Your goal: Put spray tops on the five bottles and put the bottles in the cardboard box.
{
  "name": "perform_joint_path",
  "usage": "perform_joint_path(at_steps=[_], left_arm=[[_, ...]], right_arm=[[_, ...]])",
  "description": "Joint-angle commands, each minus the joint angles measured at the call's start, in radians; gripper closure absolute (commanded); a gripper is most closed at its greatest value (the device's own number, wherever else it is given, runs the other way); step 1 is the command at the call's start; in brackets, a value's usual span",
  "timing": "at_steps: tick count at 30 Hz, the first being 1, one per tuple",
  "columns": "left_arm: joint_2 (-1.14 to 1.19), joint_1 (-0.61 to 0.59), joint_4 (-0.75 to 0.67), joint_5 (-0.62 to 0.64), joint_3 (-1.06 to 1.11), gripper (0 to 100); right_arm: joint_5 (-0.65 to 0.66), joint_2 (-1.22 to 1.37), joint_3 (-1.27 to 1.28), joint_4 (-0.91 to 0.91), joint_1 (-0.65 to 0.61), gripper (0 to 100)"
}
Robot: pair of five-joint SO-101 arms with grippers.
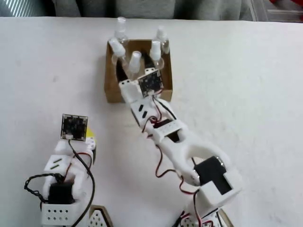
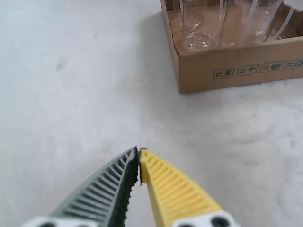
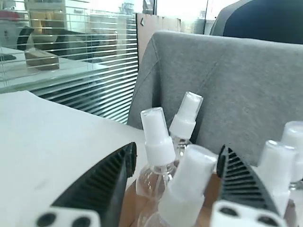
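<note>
Right claw [image 3: 175, 158] has its two black ribbed fingers spread wide; between them stands one clear bottle [image 3: 187, 182] with a white spray top, and I cannot tell if either finger touches it; four more bottles [image 1: 155, 49] like it stand just behind and beside the claw, all five down in the brown cardboard box [image 1: 112, 94] right under the claw; left claw [image 2: 139, 156] is pressed together, grey finger against yellow finger, over the white table [image 1: 236, 94], with the box some way ahead of it.
</note>
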Motion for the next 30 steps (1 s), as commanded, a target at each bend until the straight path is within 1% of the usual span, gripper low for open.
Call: perform_joint_path(at_steps=[1, 4, 9, 11, 15, 17, 21, 25, 28, 30], left_arm=[[-0.008, -0.007, -0.026, -0.006, -0.003, 98], [-0.008, -0.007, -0.028, -0.006, -0.003, 98], [-0.008, -0.007, -0.028, -0.006, -0.003, 98], [-0.008, -0.007, -0.028, -0.006, -0.003, 98], [-0.008, -0.007, -0.028, -0.006, -0.003, 98], [-0.008, -0.007, -0.028, -0.006, -0.003, 98], [-0.008, -0.007, -0.028, -0.006, -0.003, 98], [-0.008, -0.007, -0.028, -0.006, -0.003, 98], [-0.008, -0.005, -0.028, -0.006, -0.003, 98], [-0.008, -0.005, -0.028, -0.006, -0.003, 98]], right_arm=[[-0.002, -0.093, -0.006, 0.024, -0.005, 75.3], [0.0, -0.17, -0.009, 0.087, -0.001, 75.3], [0.002, -0.352, -0.014, 0.17, 0.042, 75.4], [0.002, -0.437, -0.012, 0.248, 0.061, 75.5], [-0.003, -0.596, -0.005, 0.475, 0.076, 76.2], [-0.005, -0.668, -0.005, 0.596, 0.077, 81.2], [-0.005, -0.82, 0.043, 0.766, 0.101, 98.5], [-0.005, -1.007, 0.186, 0.822, 0.133, 94.5], [-0.005, -1.196, 0.33, 0.871, 0.147, 97.1], [-0.005, -1.34, 0.425, 0.938, 0.147, 98.4]])
